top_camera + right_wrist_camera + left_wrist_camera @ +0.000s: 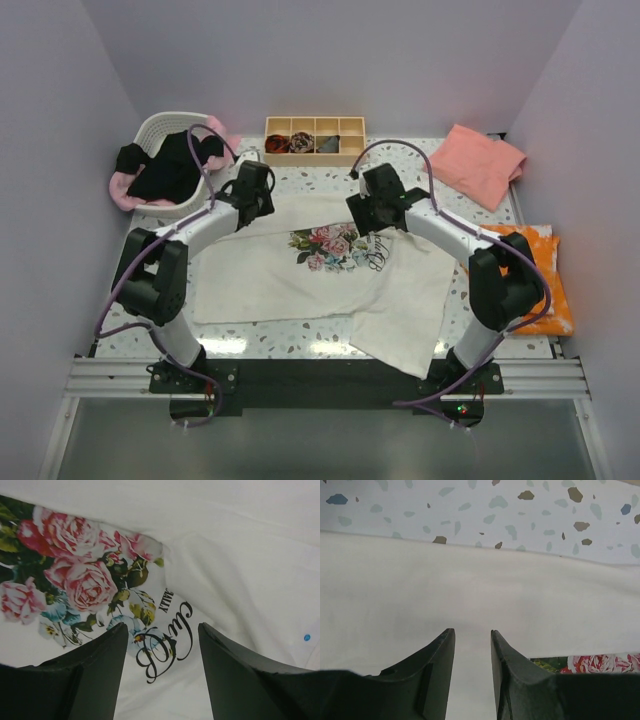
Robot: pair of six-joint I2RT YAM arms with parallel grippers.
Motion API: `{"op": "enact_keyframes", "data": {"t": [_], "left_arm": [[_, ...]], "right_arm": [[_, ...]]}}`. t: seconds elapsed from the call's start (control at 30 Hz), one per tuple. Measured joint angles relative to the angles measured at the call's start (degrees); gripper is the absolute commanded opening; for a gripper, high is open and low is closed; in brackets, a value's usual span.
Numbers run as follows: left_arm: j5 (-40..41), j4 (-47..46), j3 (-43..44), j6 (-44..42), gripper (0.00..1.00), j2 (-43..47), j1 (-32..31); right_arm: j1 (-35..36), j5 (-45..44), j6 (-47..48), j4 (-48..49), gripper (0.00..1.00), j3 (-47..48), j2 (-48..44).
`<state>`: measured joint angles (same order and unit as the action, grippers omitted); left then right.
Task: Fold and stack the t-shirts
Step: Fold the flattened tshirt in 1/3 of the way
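Terrazzo table (320, 182): wrist views alone show left fingers (437, 665), right fingers (95, 670) apart above t-shirt (260, 275).

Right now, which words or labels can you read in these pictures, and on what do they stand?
"ALLY", first letter unclear: small capitals beside the rose print on the cream-white t-shirt.
Large black script beside it: too ornate and turned to read.
No other text is visible.

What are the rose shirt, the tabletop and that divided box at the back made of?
Shirt: soft matte cloth, probably cotton; it creases and drapes. Tabletop: hard, smooth, terrazzo-like speckles, maybe printed. Box: pale bare wood, judging by colour.
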<state>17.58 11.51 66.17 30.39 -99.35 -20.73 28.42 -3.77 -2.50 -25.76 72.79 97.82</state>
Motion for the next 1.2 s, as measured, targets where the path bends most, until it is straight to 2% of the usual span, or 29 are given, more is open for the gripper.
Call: {"op": "enact_keyframes", "data": {"t": [0.27, 1.07, 1.13, 1.2], "left_arm": [[0.61, 0.61, -3.98, 0.24, 0.4, 0.61, -0.68], [1.16, 0.48, -4.55, 0.44, 0.4, 0.94, -0.68], [1.25, 0.5, -4.63, 0.42, 0.4, 0.92, -0.68], [1.27, 0.5, -4.63, 0.44, 0.4, 0.9, -0.66]], "right_arm": [[3.19, -10.25, 2.12, -0.04, 0.62, -3.23, 2.78], [4.2, -20.44, 4.26, 5.27, 0.57, -2.58, 11.45], [4.22, -21.09, 4.39, 5.51, 0.55, -2.51, 11.63], [4.22, -21.68, 4.61, 5.6, 0.43, -2.27, 11.87]]}}
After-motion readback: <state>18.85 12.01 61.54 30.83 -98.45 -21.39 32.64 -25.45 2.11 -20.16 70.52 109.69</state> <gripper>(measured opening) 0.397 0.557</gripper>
